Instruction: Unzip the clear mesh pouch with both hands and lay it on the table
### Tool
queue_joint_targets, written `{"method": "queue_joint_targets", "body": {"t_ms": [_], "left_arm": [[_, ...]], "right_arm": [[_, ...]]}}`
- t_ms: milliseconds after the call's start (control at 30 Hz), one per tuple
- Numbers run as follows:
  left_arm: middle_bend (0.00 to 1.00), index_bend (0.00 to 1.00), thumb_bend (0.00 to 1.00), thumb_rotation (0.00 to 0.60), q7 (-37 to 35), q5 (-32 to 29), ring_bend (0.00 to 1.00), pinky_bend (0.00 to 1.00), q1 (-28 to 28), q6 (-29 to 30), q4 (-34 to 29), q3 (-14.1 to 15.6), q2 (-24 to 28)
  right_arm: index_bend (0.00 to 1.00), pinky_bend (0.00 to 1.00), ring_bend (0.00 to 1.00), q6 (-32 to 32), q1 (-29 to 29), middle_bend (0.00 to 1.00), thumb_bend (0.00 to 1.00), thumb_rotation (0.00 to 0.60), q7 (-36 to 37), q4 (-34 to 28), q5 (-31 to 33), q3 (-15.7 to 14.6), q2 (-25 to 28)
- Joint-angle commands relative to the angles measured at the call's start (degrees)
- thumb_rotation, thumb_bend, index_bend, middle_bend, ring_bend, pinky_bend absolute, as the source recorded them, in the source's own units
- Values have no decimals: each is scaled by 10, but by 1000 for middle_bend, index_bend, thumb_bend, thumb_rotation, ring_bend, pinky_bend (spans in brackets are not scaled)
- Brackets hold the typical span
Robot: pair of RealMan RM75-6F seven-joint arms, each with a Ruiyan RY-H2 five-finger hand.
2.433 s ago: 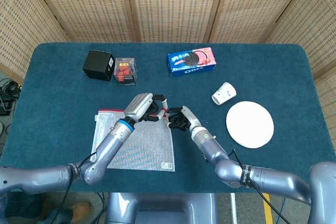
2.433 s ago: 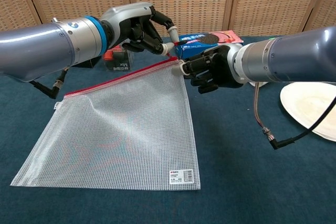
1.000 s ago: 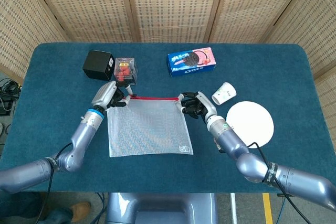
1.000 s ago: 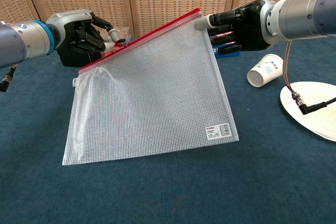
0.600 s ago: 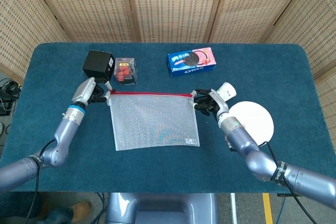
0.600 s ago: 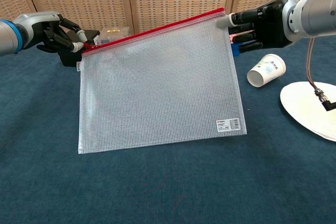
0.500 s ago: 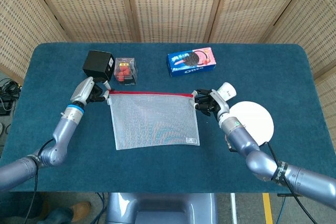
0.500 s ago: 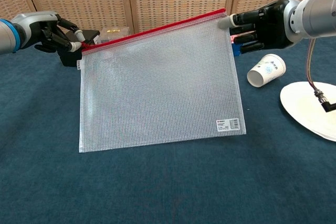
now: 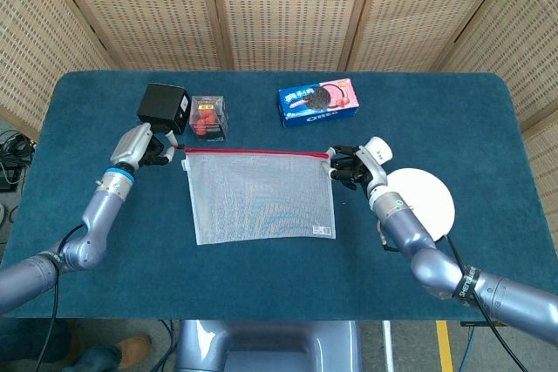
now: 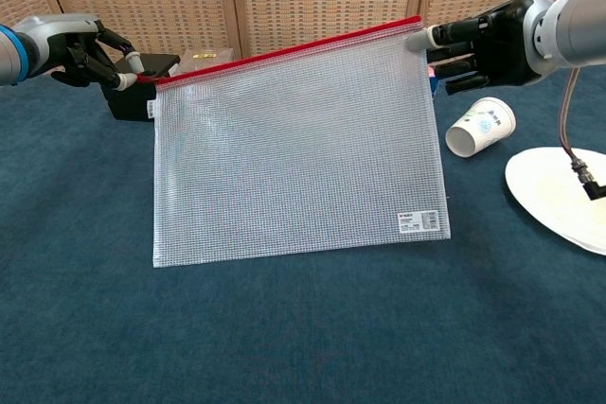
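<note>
The clear mesh pouch [image 9: 260, 193] [image 10: 298, 153] with a red zipper along its top edge hangs stretched between my two hands, lifted above the blue table. My left hand [image 9: 138, 145] [image 10: 76, 49] pinches the zipper's end at the pouch's left top corner. Its right top corner is pinched by my right hand [image 9: 353, 167] [image 10: 483, 44]. The pouch's lower edge hangs close to the table; I cannot tell if it touches. A white label [image 10: 419, 220] sits at its lower right corner.
A black box [image 9: 164, 108] and a small clear box of red items [image 9: 207, 117] stand behind my left hand. An Oreo box [image 9: 318, 102] lies at the back. A tipped paper cup [image 9: 377, 150] [image 10: 480, 127] and white plate [image 9: 427, 202] sit by my right hand.
Both hands started together at the pouch's raised right top corner, then lifted it and pulled apart. Since half a second ago the left hand moved slightly further left and the pouch shifted a little right.
</note>
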Motion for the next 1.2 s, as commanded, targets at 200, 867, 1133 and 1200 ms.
{"method": "queue_joint_targets", "body": {"t_ms": [200,867,1133,1200], "left_arm": [[1000,833,631,600,20,-26,975,1000,-4,-2,0,1,10],[984,0,0,600,-31,117,949,1000,49,81,-55,7,56],[364,0,0,600,39,209,470,540,147,256,-130,58,122],[103,0,0,600,77,210,238,288,172,293,-149,70,133]], "right_arm": [[758,1000,901,-4,-1,903,853,600,2,7,1,-4,0],[0,1000,896,89,-25,863,0,600,-112,-2,-157,-78,14],[65,605,639,273,-105,584,0,600,-250,27,-462,-193,46],[91,268,470,332,-126,449,0,600,-314,58,-515,-218,45]]}}
